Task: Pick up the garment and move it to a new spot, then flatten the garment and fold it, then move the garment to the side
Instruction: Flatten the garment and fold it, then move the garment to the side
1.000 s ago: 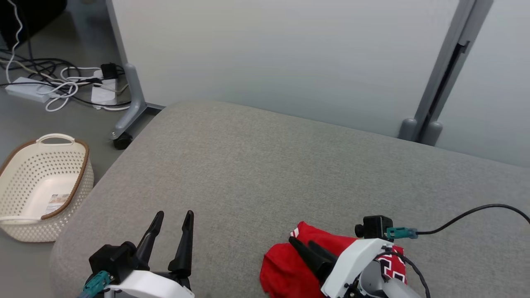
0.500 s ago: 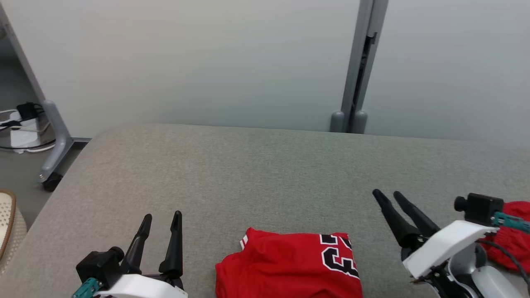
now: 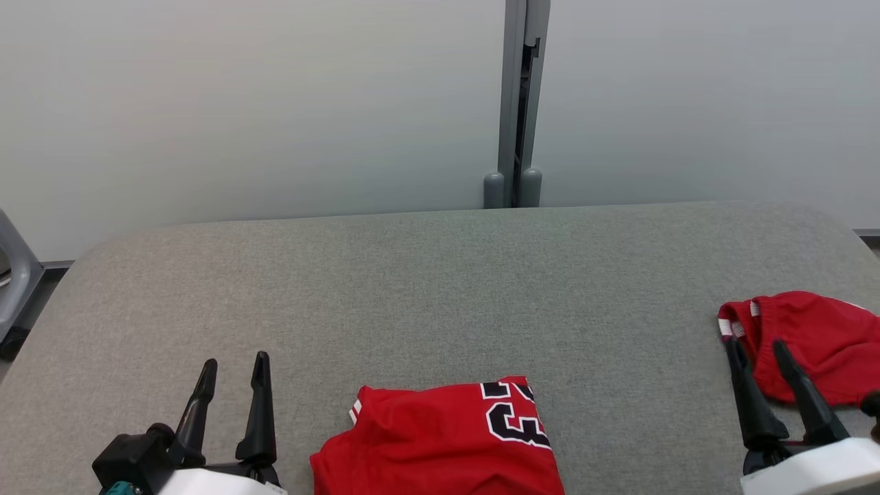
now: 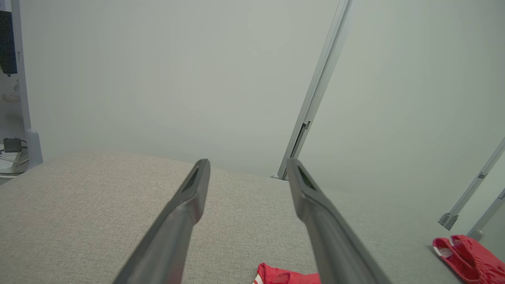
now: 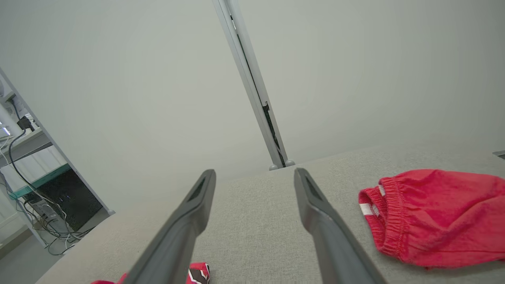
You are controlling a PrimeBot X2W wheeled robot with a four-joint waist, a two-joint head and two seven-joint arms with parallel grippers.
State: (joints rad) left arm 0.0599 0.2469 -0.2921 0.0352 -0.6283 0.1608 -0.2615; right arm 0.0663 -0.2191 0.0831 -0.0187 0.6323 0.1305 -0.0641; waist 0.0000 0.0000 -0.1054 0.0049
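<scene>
Moved: right gripper (image 3: pixel 755 344) is off the jersey (image 3: pixel 440 440) now, away at the near right; the camera has swung right too.
Jersey: red, lying loosely bunched and rumpled, black white-edged number on top, white trim at its left corner.
Where: near edge, middle of the grey cushion (image 3: pixel 440 289), between both grippers.
Left gripper (image 3: pixel 235 359): jaws apart, empty, left of the jersey.
Right gripper: jaws apart, empty, just beside the crumpled red shorts (image 3: pixel 818 337).

Lab or office-style test space. Pale partition panels (image 3: pixel 240 103) standing across upper frame, joining at grey post (image 3: pixel 515 103). Grey padded table (image 3: pixel 412 275) spreading across lower half. Desk (image 5: pixel 39 163) and cables (image 5: pixel 51 236) trailing at left edge of right wrist view.
</scene>
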